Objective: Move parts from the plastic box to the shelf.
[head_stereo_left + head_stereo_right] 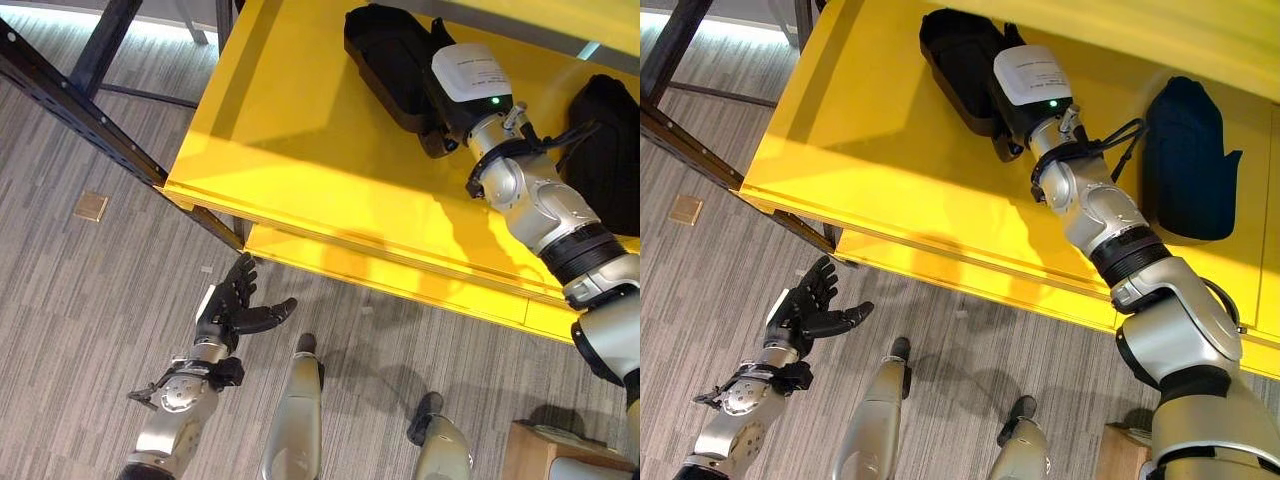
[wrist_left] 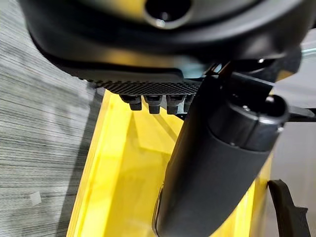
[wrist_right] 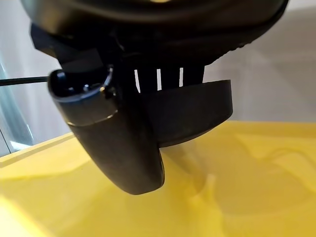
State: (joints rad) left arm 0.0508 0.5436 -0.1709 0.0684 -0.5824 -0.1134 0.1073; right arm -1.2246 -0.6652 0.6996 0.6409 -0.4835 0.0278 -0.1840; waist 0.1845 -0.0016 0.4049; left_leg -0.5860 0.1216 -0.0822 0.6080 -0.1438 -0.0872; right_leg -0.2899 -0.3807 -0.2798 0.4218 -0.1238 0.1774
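A black moulded part (image 1: 385,55) lies at the back of the yellow shelf (image 1: 300,150). My right hand (image 1: 438,125) reaches in over the shelf and grips this part's near end. In the right wrist view the thumb (image 3: 116,143) presses the front of the part's rim (image 3: 197,108) and the fingers pass behind it. The part rests on or just above the shelf surface. A second dark part (image 1: 1185,160) lies on the shelf to the right of my arm. My left hand (image 1: 232,305) hangs low over the carpet in front of the shelf, open and holding nothing.
Dark metal uprights (image 1: 80,110) of the rack run along the shelf's left side. A lower yellow level (image 1: 400,285) sticks out below the shelf's front edge. A brown box corner (image 1: 540,450) shows at lower right, and a small brass plate (image 1: 91,206) sits in the carpet.
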